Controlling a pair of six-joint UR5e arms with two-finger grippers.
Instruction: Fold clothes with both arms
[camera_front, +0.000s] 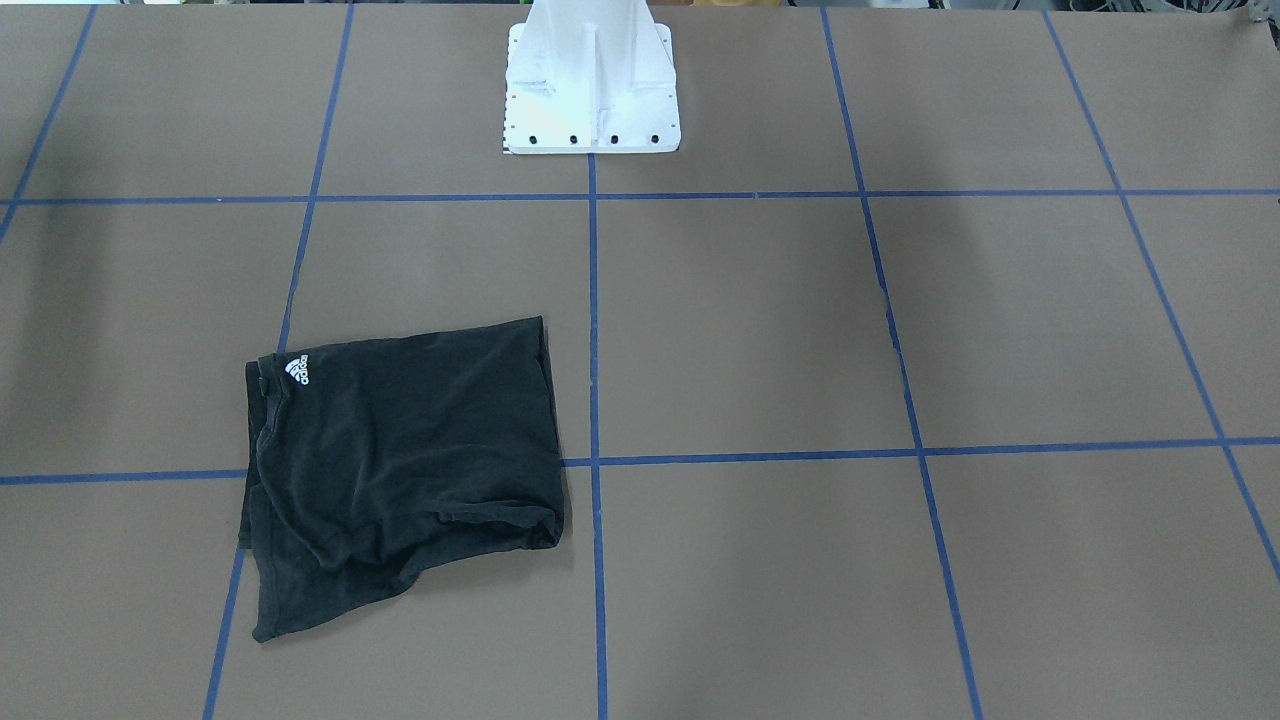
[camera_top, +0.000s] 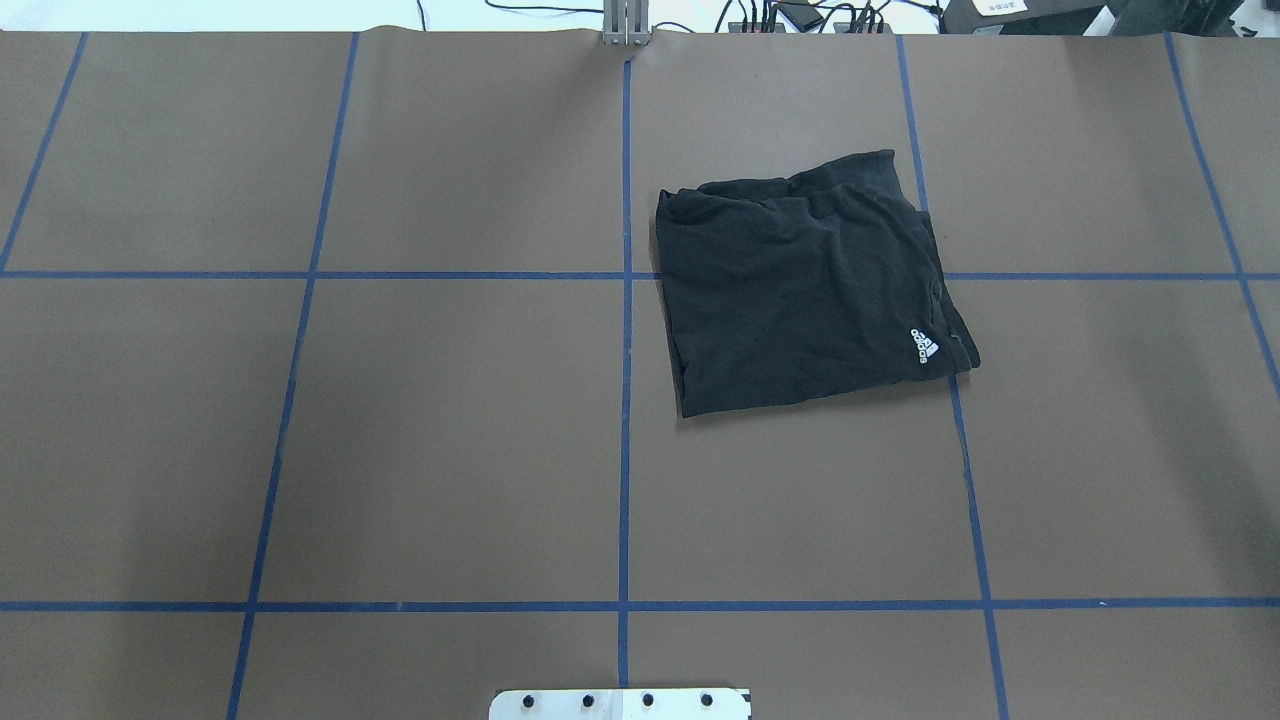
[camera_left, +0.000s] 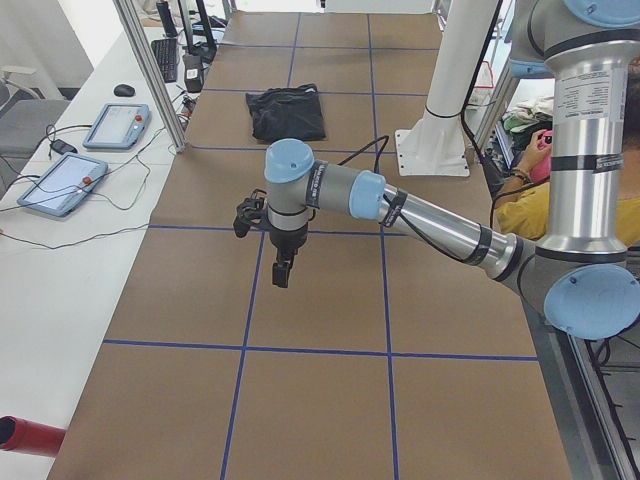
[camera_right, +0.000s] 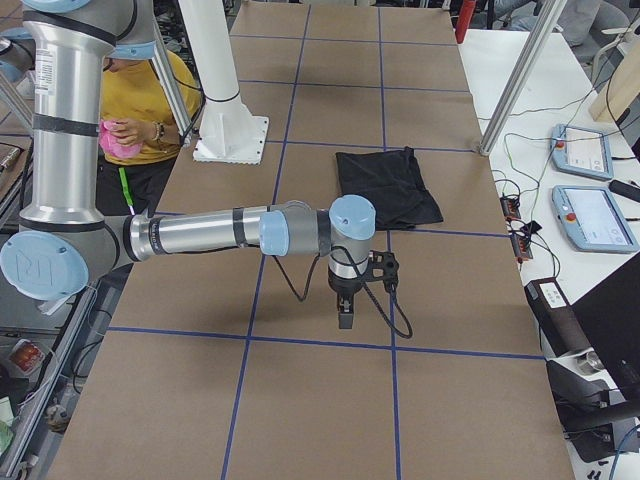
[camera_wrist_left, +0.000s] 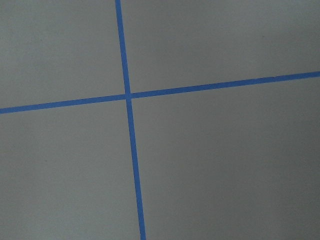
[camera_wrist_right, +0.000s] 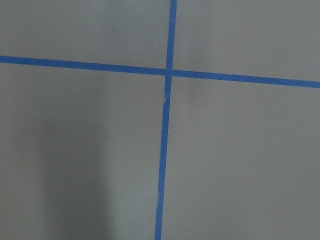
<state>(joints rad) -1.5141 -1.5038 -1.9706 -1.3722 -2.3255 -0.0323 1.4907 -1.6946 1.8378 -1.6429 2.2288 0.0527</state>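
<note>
From my console the brown bench fills every view. Both arms are out over it, the left arm and the right arm each reaching outward with the wrist turned down. The black T-shirt lies flat on the bench as a rough rectangle, logo side up. I judge it mostly folded, with one bunched, ragged edge left to square off. To do that well I would bring both grippers down together on the two corners of one edge, take every layer there, lift just clear of the bench and carry the cloth over at matched speed so it lands without skew. The left gripper hangs above bare bench, and the shirt sits well apart from it, far off towards the robot's right end. The right gripper hovers nearer, with the shirt beyond it towards the robot's left and a little farther out from the base. The wrist cameras show only blue tape lines, so I cannot tell whether either gripper is apart or together. The white logo marks the shirt corner on the right gripper's side.
</note>
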